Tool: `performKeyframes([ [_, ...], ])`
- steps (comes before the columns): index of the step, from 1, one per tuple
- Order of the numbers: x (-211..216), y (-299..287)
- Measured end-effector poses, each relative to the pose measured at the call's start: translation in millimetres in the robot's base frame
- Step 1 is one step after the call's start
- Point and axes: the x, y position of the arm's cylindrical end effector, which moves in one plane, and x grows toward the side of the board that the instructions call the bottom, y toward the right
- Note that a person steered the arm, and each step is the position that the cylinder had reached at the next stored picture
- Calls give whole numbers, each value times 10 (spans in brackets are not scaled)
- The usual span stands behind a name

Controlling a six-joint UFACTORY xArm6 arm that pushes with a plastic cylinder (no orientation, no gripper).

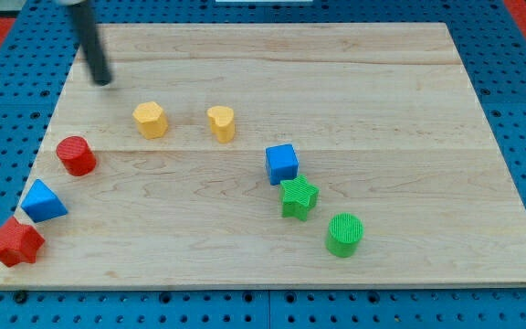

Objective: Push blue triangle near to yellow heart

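Note:
The blue triangle [43, 201] lies near the board's left edge, toward the view's bottom. The yellow heart [221, 122] sits left of the board's middle, toward the view's top, well to the right of and above the triangle. My tip [104, 80] moves over the board at the view's upper left, far above the blue triangle and well left of the yellow heart, touching no block.
A yellow hexagon [151, 120] sits left of the heart. A red cylinder [77, 155] stands between my tip and the triangle. A red star [15, 242] lies just below the triangle. A blue cube [282, 164], green star [299, 197] and green cylinder [344, 234] cluster right of centre.

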Motion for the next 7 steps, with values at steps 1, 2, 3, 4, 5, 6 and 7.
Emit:
performKeyframes([
  [1,333,-288],
  [2,635,-296],
  [3,1527,-275],
  [4,1655,-301],
  [5,1718,-56],
  [6,1916,265],
  [7,1981,20],
])
